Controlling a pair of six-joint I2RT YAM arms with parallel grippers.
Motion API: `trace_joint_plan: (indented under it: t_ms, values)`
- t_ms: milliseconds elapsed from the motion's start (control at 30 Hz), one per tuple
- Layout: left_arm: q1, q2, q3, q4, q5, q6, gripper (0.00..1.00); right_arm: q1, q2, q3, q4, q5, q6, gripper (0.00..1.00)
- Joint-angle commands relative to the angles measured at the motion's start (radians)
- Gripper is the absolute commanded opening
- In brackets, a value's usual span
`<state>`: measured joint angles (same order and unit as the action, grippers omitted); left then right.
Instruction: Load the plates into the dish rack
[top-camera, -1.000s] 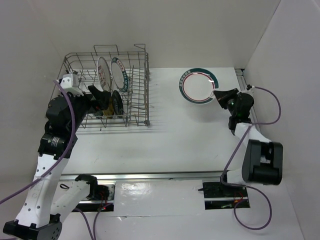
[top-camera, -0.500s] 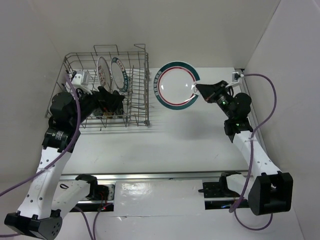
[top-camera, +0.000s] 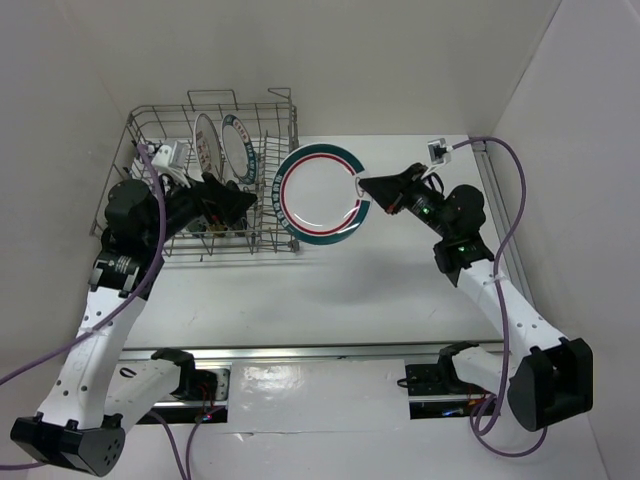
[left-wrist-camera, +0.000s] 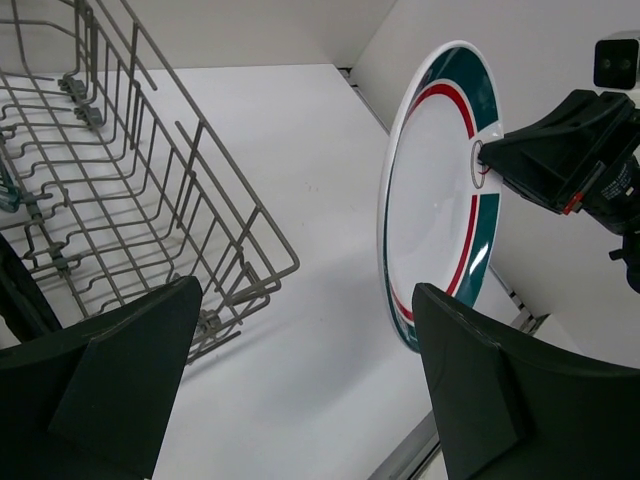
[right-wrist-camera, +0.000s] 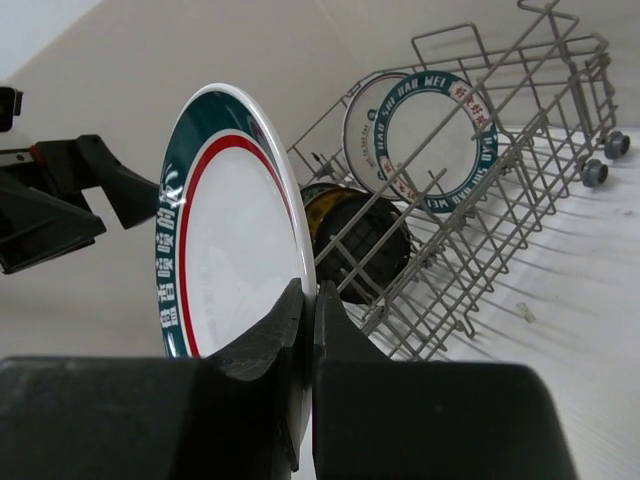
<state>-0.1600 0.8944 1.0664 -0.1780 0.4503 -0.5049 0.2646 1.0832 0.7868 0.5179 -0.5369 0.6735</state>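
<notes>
My right gripper (top-camera: 363, 186) is shut on the rim of the white plate with the green and red rim (top-camera: 318, 195) and holds it upright in the air, just right of the dish rack (top-camera: 296, 135). The right wrist view shows the jaws pinching that plate (right-wrist-camera: 225, 240). My left gripper (top-camera: 236, 200) is open and empty at the rack's right side, facing the plate (left-wrist-camera: 440, 190). In the rack stand a red-patterned plate (top-camera: 207, 145), a blue-lettered plate (top-camera: 240, 148) and small dark plates (top-camera: 232, 208). A yellow patterned plate (right-wrist-camera: 335, 205) shows behind a black one (right-wrist-camera: 375, 250).
No wire wall lies between my left gripper and the rack's inside. White walls enclose the table at the back and on both sides. A metal rail (top-camera: 300, 352) runs along the near edge.
My right arm has lifted the green and red plate off the back right of the table and carried it left to the rack. My left gripper has swung right toward it.
</notes>
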Motion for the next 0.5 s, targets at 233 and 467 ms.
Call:
trace_joint_plan:
  t_ms: [233, 467]
  values:
    - [0.005, 0.037, -0.02, 0.117, 0.157, -0.046, 1.0, 0.062, 0.011, 0.095, 0.056, 0.051, -0.029, 0.0]
    - [0.005, 0.069, -0.033, 0.167, 0.238, -0.092, 1.0, 0.099, 0.02, 0.086, 0.1, 0.051, 0.012, 0.0]
